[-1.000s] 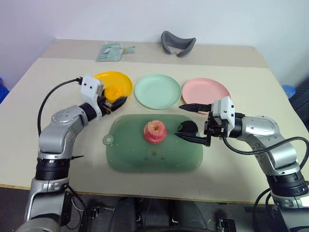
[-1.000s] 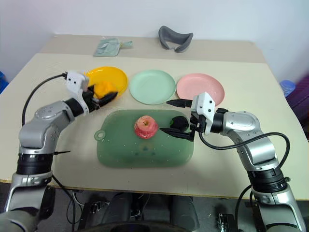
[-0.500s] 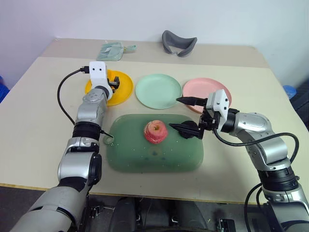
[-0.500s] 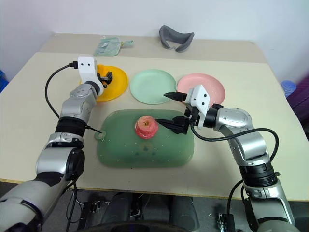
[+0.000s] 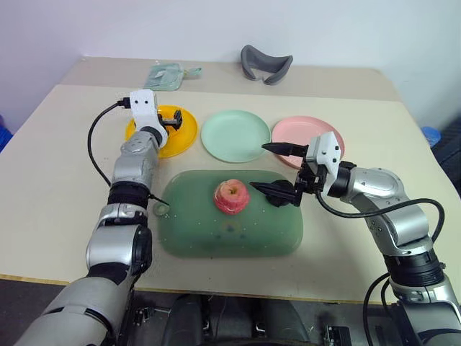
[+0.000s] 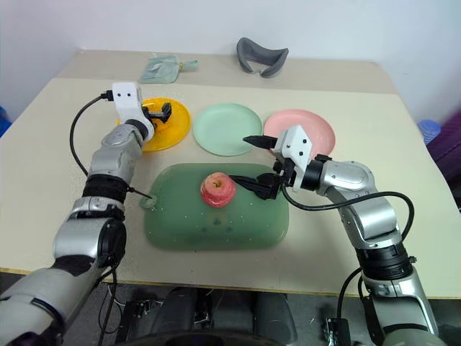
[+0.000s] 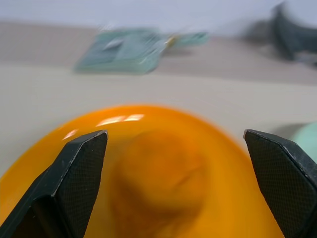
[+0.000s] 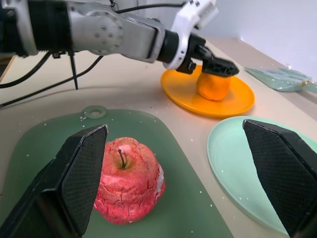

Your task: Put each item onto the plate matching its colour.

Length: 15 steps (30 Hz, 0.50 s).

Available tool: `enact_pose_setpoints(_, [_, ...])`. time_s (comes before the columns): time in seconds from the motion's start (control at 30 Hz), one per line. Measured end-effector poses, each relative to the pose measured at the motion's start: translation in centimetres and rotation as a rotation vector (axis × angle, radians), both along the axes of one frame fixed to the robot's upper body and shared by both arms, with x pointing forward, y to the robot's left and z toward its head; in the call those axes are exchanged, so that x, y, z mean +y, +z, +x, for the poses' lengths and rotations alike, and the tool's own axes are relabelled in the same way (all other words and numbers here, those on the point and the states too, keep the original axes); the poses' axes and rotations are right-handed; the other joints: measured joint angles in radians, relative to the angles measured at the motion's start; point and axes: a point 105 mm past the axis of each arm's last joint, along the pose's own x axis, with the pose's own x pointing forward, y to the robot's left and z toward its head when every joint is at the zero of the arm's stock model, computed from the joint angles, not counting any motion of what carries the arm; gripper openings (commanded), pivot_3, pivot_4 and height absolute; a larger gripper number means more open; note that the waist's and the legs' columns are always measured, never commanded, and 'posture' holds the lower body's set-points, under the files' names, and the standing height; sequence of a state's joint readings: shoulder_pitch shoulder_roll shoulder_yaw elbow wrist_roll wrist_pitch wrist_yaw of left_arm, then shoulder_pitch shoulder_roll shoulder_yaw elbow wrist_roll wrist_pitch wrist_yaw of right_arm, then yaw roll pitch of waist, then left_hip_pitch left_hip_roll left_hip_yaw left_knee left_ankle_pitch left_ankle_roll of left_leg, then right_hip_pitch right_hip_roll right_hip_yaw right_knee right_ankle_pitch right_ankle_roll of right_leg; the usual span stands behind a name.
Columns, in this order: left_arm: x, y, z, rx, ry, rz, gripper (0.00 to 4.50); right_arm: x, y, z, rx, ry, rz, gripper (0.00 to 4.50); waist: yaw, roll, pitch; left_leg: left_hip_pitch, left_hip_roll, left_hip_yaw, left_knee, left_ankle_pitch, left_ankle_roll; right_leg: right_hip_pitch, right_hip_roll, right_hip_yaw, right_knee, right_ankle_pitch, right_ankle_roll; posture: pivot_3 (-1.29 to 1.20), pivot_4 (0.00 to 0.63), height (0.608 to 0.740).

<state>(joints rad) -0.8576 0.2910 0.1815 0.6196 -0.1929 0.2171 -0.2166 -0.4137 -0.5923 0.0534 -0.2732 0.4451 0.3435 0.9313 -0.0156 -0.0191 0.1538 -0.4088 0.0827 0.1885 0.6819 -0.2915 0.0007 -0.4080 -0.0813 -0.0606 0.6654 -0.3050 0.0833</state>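
A beige table (image 5: 65, 151) stands against a pale wall. The left gripper (image 7: 176, 173) is spread wide around the orange (image 8: 213, 85), which sits on the yellow plate (image 8: 233, 105). The right gripper (image 5: 277, 169) hangs spread over the green tray (image 5: 216, 238), where the apple (image 5: 230, 197) lies beside a dark ball (image 5: 287, 193). The mint plate (image 5: 234, 135) and pink plate (image 5: 302, 133) are bare.
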Motion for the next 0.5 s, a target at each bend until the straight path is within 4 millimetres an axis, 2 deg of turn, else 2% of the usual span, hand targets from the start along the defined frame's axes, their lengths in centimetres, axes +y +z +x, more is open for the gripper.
enact_pose_setpoints(0.07, [-0.2,-0.1,-1.6,-0.047,-0.077,0.044,4.49,0.1,-0.1,0.0,0.004,0.003,0.000,4.50,-0.003,0.000,0.000,0.000,0.000,0.000,0.000,0.000,-0.001,0.000,0.000,0.000,0.000,0.000,0.000,0.00,0.150,0.740])
enact_pose_setpoints(0.2, [0.1,-1.0,-6.1,-0.084,-0.305,0.109,4.49,0.7,-0.4,-0.2,0.024,0.027,-0.011,4.50,-0.001,0.000,0.000,0.000,0.001,0.000,0.000,0.001,-0.001,-0.001,0.000,0.000,0.001,0.000,0.000,0.00,0.150,0.740])
enact_pose_setpoints(0.37, [0.9,0.7,-11.0,-0.148,-0.561,0.081,4.49,1.8,-1.6,-0.3,0.046,0.060,-0.071,4.50,0.006,0.000,0.000,0.000,0.000,-0.001,0.001,0.000,-0.001,0.000,-0.001,0.000,0.000,0.000,0.000,0.00,0.150,0.740])
enact_pose_setpoints(0.5, [1.3,0.3,-15.4,-0.081,-0.794,0.083,4.49,2.1,-3.0,0.0,0.096,0.061,-0.111,4.50,-0.001,0.000,0.000,0.000,0.001,-0.001,0.000,0.000,-0.001,0.000,0.000,0.000,0.000,0.000,0.000,0.00,0.150,0.740])
